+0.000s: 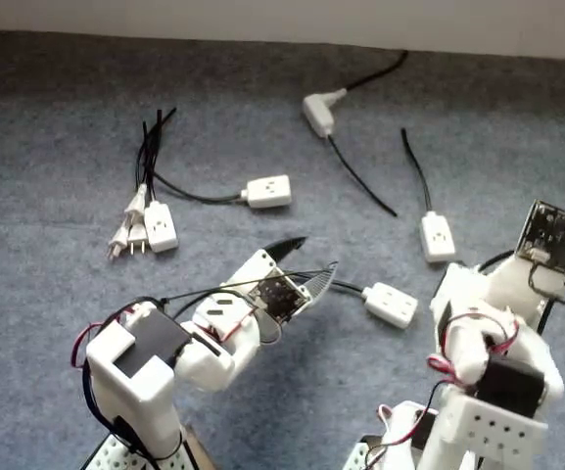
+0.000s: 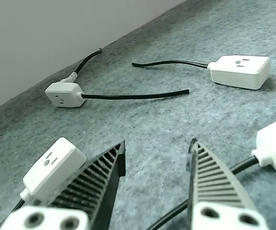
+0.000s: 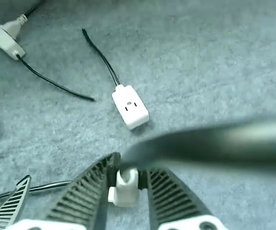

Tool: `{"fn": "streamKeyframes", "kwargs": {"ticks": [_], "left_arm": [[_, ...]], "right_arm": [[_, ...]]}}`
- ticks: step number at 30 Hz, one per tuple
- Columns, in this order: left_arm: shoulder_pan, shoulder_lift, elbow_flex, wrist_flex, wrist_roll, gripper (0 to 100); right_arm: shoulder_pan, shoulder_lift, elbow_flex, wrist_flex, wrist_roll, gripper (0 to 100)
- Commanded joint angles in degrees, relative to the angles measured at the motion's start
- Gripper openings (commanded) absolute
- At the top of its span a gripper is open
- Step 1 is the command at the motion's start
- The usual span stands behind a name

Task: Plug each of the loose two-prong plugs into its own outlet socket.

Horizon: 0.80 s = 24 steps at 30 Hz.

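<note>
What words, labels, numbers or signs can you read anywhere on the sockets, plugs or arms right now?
No text can be read in these views.
White rectangular plastic outlet sockets: slot holes only, no print visible.
Dark square circuit board on an arm: any markings are too small to read.
Ribbed grey left tool: no lettering visible.

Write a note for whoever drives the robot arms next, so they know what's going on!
Left gripper: open, empty, beside the near socket's cord.
Right gripper: a white piece shows at it; gripped or not, I cannot tell.
Two-prong plugs lie loose, bunched with the bundled socket; the middle socket and the outer socket sit apart on the carpet.
Done: nothing plugged in.
Left: every plug needs a socket.
</note>
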Motion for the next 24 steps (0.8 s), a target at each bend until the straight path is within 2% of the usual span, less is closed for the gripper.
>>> {"fn": "streamKeyframes", "kwargs": {"ticks": [1, 6, 10, 16, 24], "left_arm": [[-0.4, -1.4, -0.3, -1.1, -0.3, 21], [-0.4, -1.4, -0.4, -1.1, -0.3, 21], [-0.4, -1.4, -0.4, -1.1, -0.3, 21], [-0.4, -1.4, -0.4, -1.1, -0.3, 21], [-0.4, -1.3, -2.8, 2.7, -0.3, 21]], "right_arm": [[-0.6, 6.0, -5.1, 0.7, -5.6, 0.6], [-8.6, 3.7, 0.6, -3.4, -5.8, 0.6], [-11.7, -2.8, 9.3, -9.7, -5.8, 0.6], [-8.3, -6.5, 22.1, -17.8, -5.8, 0.5], [-4.4, 4.7, 15.2, -15.7, -5.7, 0.5]]}}
